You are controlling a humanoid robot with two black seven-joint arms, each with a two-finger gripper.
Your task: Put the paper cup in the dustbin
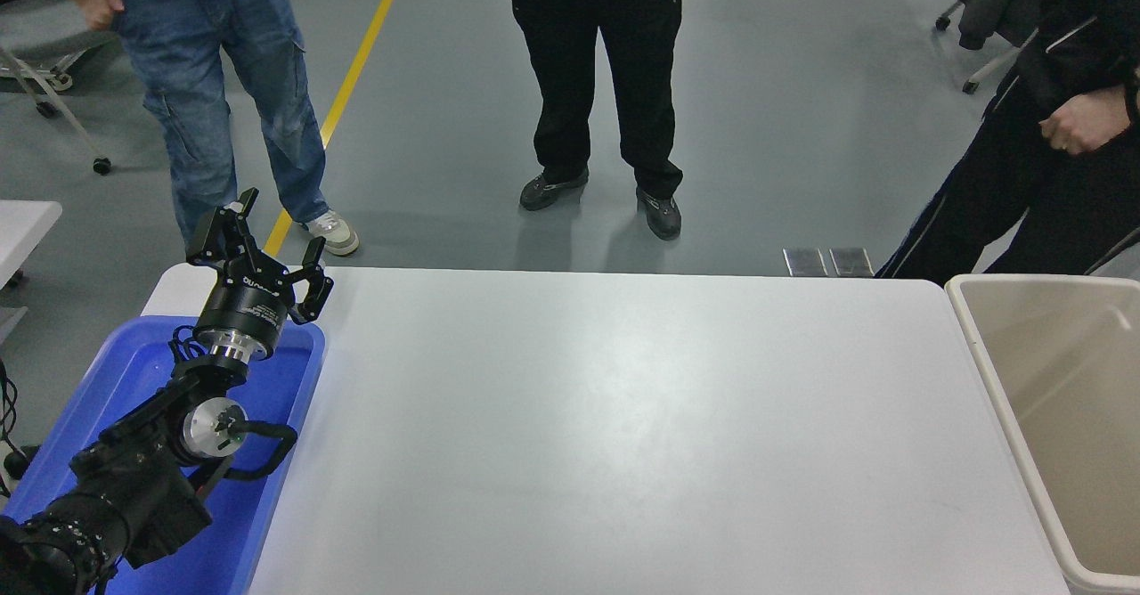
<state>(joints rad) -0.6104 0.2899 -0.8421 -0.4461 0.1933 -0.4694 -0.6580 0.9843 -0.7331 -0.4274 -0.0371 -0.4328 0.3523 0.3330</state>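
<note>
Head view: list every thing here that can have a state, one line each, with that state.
Large beige plastic rectangular dustbin: upright at the table's right end, open-topped, nothing visible in the part shown.
Blue plastic tray: flat on the table's left end, under the left arm.
Black left hand: open, raised over the tray's far end, holding nothing.
Right hand: not in view.
White paper cup: not in view.
White table: bare between tray and dustbin.
</note>
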